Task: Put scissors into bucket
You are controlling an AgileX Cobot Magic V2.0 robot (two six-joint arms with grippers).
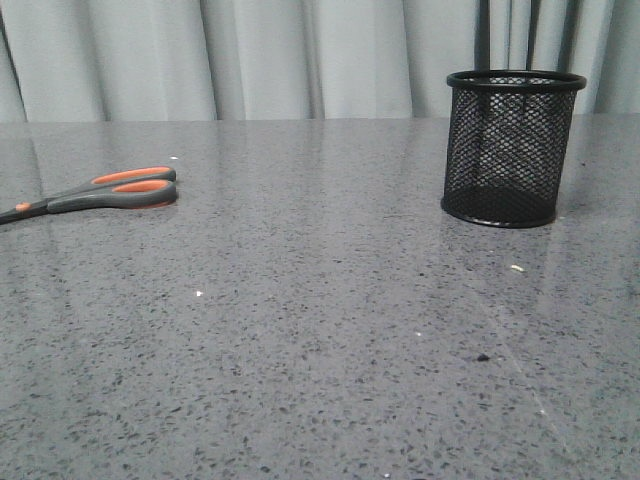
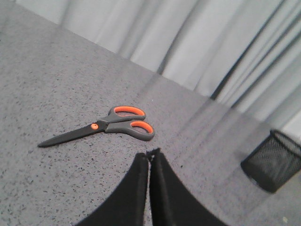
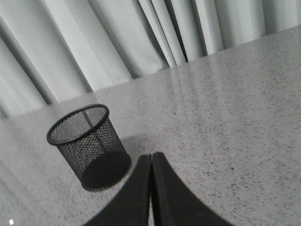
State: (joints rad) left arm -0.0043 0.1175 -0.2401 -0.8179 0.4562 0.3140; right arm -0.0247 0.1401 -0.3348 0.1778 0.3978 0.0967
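1. The scissors (image 1: 105,190) lie flat on the grey speckled table (image 1: 320,330), at the far left side of it. The blades are shut and run out of the front view at the left edge. The orange-lined handle loops point to the right, toward the middle of the table.

2. The bucket (image 1: 512,148) stands upright at the far right side, well apart from the scissors. It is empty, as I can see through the mesh to its base.

3. The left gripper (image 2: 149,157) is above the table, near the scissors but not touching them. Its two fingers are pressed together and hold nothing. The right gripper (image 3: 151,157) is near the bucket, also with the fingers together and nothing between them.

4. By my judgement the scissors are stiff and rather light, with thin metal blades that lie very low on the smooth stone. The blades would be slippery and hard to get under. A better place to take hold is the thick plastic part, around the pivot or across the handle loops.

5. The bucket looks light, so a push on its rim could tip it. The scissors probably should go in blades first.
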